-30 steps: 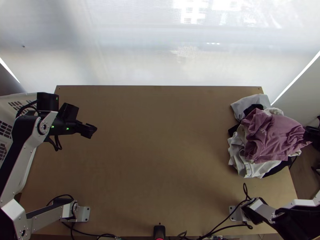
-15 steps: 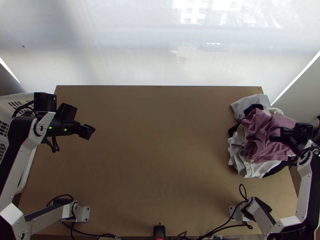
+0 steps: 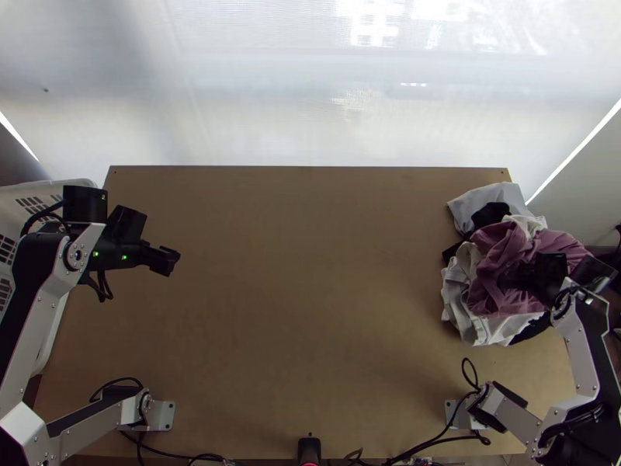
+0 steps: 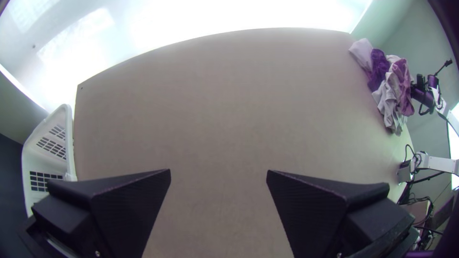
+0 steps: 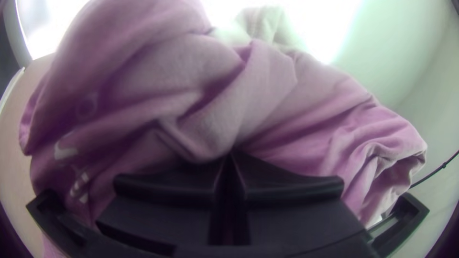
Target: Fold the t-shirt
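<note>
My left gripper (image 3: 171, 261) is at the table's left side, above bare wood; in the left wrist view this left gripper (image 4: 218, 174) stands wide open with nothing between its fingers. At the table's right edge my right gripper (image 3: 508, 278) is down at the pink t-shirt (image 3: 493, 252), which lies bunched on top of a clothes pile. Seen from the right wrist, the right gripper (image 5: 231, 157) is closed together on a fold of the pink t-shirt (image 5: 191, 114); its tips are sunk into the cloth.
Under and around the pink cloth lie white, grey and black garments (image 3: 485, 330). A white basket (image 3: 54, 190) stands by the table's left edge. Bare table (image 3: 310, 272) spreads between the arms. Cables (image 3: 435, 423) run along the near edge.
My right arm has come in from the right edge onto the pile, and the pink cloth is now rumpled and taken hold of. The left gripper has shifted slightly left and down the picture.
</note>
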Motion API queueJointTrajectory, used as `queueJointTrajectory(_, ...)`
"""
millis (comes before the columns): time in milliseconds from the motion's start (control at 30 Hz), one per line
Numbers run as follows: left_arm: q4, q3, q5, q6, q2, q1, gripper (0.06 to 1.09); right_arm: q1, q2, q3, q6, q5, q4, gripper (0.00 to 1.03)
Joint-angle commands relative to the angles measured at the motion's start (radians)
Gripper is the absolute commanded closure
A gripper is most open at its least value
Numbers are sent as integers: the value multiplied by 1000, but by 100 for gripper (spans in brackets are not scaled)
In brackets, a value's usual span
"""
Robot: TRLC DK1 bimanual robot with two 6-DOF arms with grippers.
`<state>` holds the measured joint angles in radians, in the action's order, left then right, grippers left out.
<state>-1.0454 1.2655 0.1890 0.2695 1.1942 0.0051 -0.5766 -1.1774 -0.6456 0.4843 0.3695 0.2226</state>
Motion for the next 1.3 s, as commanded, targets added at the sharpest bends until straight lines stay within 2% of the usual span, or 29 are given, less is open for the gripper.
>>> queueJointTrajectory(0, 7, -14, -6, 8, -16, 15, 11, 38, -24, -57, 8, -34, 35, 80)
queueJointTrajectory(67, 7, -17, -6, 19, -21, 24, 11, 38, -7, -109, 13, -50, 109, 50)
queueJointTrajectory(133, 7, -17, -6, 23, -30, 32, 11, 31, 30, -173, 23, -53, 212, 6)
queueJointTrajectory(167, 7, -17, -6, 27, -31, 32, 11, 21, 56, -203, 25, -53, 247, 4)
queueJointTrajectory(367, 18, -17, -5, 11, -62, 18, 11, 6, 243, -378, 53, -53, 440, 4)
queueJointTrajectory(533, 45, -52, -19, -26, -157, -8, 11, 3, 378, -503, 45, -55, 480, 4)
queueJointTrajectory(600, 81, -84, -52, -56, -223, -10, 11, -2, 458, -505, 50, -63, 458, 4)
queueJointTrajectory(667, 148, -129, -126, -102, -315, -16, 11, 1, 559, -465, 66, -69, 397, 4)
queueJointTrajectory(733, 206, -181, -157, -105, -406, -31, 11, 4, 645, -413, 71, -70, 339, 4)
queueJointTrajectory(867, 274, -255, -226, -136, -533, -30, 11, 9, 688, -371, 31, -69, 305, 4)
queueJointTrajectory(967, 415, -377, -227, -177, -682, -24, 11, 27, 708, -281, 10, -69, 261, 4)
queueJointTrajectory(1067, 444, -448, -224, -205, -762, -30, 11, 55, 757, -183, 11, -73, 195, 4)
queueJointTrajectory(1133, 449, -489, -220, -239, -800, -36, 11, 73, 786, -126, 11, -93, 156, 4)
queueJointTrajectory(1267, 550, -600, -217, -256, -895, -40, 11, 152, 822, -42, -3, -172, 132, 4)
